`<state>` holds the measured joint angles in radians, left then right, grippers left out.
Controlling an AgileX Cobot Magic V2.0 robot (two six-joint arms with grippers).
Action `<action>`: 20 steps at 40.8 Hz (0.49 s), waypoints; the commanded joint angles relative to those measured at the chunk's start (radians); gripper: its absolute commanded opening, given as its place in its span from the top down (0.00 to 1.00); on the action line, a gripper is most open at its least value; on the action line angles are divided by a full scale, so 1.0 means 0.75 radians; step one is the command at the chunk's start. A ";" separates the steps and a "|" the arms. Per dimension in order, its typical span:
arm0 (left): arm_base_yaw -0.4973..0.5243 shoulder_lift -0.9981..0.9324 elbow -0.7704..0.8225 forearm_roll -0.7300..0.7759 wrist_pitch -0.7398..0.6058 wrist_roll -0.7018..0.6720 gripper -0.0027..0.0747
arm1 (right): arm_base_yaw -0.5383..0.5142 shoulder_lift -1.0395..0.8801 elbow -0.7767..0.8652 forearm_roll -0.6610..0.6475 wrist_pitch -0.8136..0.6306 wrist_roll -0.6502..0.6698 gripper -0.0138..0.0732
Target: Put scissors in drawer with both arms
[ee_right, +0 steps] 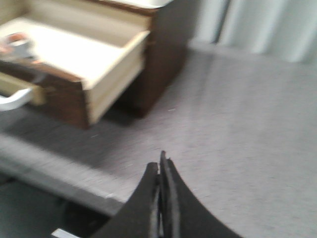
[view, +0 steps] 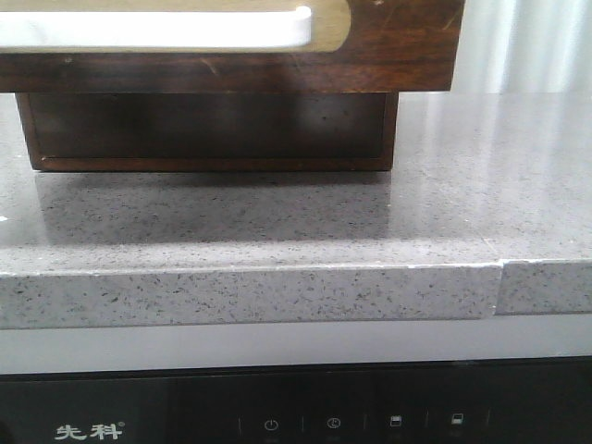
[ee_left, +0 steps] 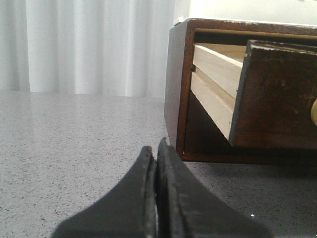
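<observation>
The drawer (ee_right: 74,74) stands pulled out from the wooden cabinet (ee_left: 178,84), its long axis running across the cabinet face and its front facing the bench (view: 277,222) edge. In the front view the drawer front with its white oblong handle (view: 157,28) overhangs the cabinet base. The scissors (ee_right: 17,44) lie inside the drawer, on its pale floor near the front panel; blur hides which way the blades point. The left gripper (ee_left: 156,148) hangs low over the bench beside the cabinet's side, jaws pressed together and empty. The right gripper (ee_right: 161,161) is above the bench, apart from the drawer, jaws likewise pressed together, holding nothing.
</observation>
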<state>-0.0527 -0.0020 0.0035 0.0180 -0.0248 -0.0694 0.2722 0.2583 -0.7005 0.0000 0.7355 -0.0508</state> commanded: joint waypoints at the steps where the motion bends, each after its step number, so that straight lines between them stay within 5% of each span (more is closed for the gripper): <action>1: -0.007 -0.025 0.033 0.001 -0.098 -0.014 0.99 | -0.139 -0.069 0.135 -0.025 -0.310 -0.011 0.92; 10: -0.007 -0.025 0.033 0.001 -0.098 -0.014 0.99 | -0.305 -0.217 0.483 -0.025 -0.654 -0.011 0.92; 20: -0.007 -0.025 0.033 0.001 -0.098 -0.014 0.99 | -0.336 -0.330 0.789 -0.025 -0.952 -0.011 0.92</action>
<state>-0.0527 -0.0020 0.0035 0.0180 -0.0248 -0.0694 0.0270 0.0194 -0.1441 -0.0053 0.1901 -0.0508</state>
